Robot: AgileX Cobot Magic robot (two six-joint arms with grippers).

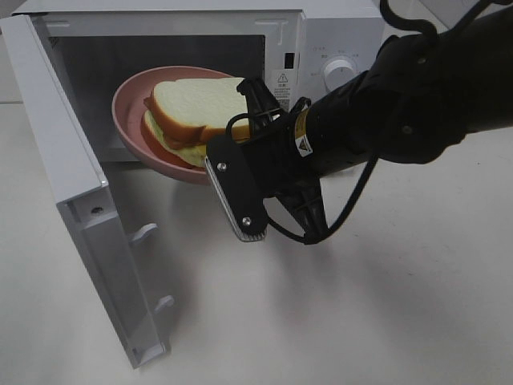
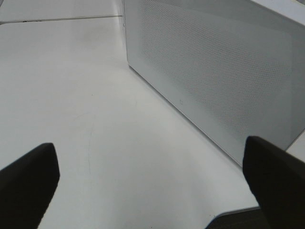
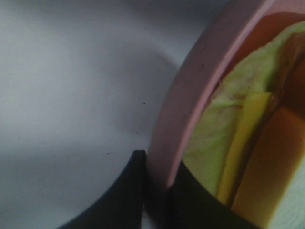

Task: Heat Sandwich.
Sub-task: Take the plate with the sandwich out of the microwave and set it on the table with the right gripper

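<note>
The sandwich (image 1: pixel 196 108), white bread with yellow-green filling (image 3: pixel 224 143), lies on a round pink plate (image 1: pixel 132 120) that hangs tilted at the mouth of the open microwave (image 1: pixel 321 32). My right gripper (image 1: pixel 244 120) is shut on the plate's near rim (image 3: pixel 190 95), one dark finger (image 3: pixel 119 191) outside it and the other inside. In the exterior view the wrist camera mount hides most of the fingers. My left gripper (image 2: pixel 157 176) shows only in the left wrist view, open and empty over the table beside a white perforated microwave panel (image 2: pixel 214 71).
The microwave door (image 1: pixel 72 200) stands swung out to the left, with its latch hooks facing right. The control knob (image 1: pixel 341 70) is on the right of the microwave front. White tabletop (image 1: pixel 361 321) spreads in front.
</note>
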